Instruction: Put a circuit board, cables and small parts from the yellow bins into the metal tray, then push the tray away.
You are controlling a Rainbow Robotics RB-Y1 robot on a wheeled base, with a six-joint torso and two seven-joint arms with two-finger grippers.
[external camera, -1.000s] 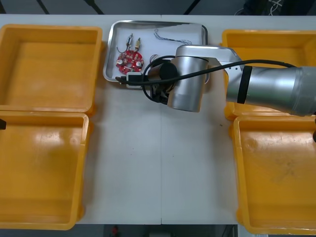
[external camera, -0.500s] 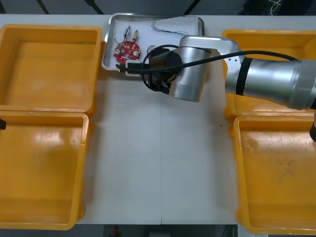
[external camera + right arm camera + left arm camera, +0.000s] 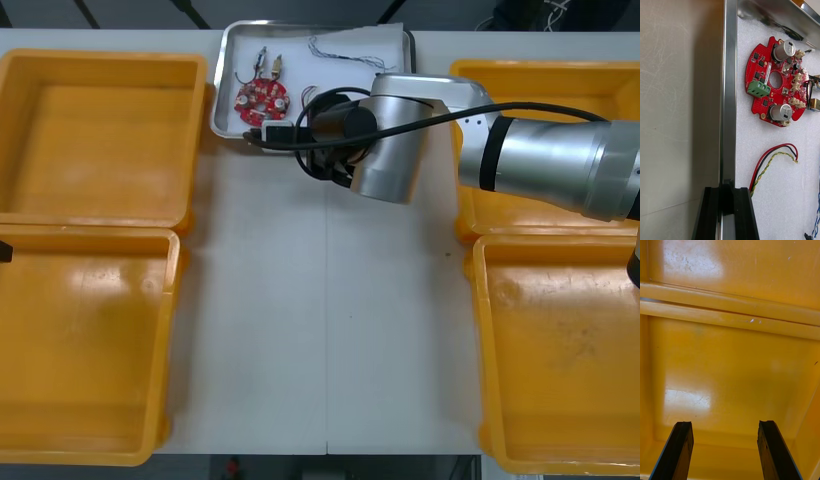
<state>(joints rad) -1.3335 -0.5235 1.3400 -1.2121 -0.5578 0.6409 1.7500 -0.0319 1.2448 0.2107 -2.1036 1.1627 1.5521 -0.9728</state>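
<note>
Metal tray (image 3: 219, 100) top centre of front view, long axis left-right. Right gripper (image 3: 727, 197) clamped narrow on tray's near rim, around the middle, beside circuit board (image 3: 261, 97). Left gripper (image 3: 725, 450) wide apart over yellow bin (image 3: 730, 363).

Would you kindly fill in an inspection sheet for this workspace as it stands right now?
Surface: light table, bare between the bins.
Job's things: metal tray near the far edge, white inside, holding a red circuit board and small metal parts; four yellow bins look empty.
Clutter: nothing seen.
Grippers: right gripper shut on the tray's near rim; left gripper open above a yellow bin on the left.
Cables: red and yellow cable and blue and white cable lie in the tray.
Surroundings: dark floor and black legs beyond the table's far edge.
</note>
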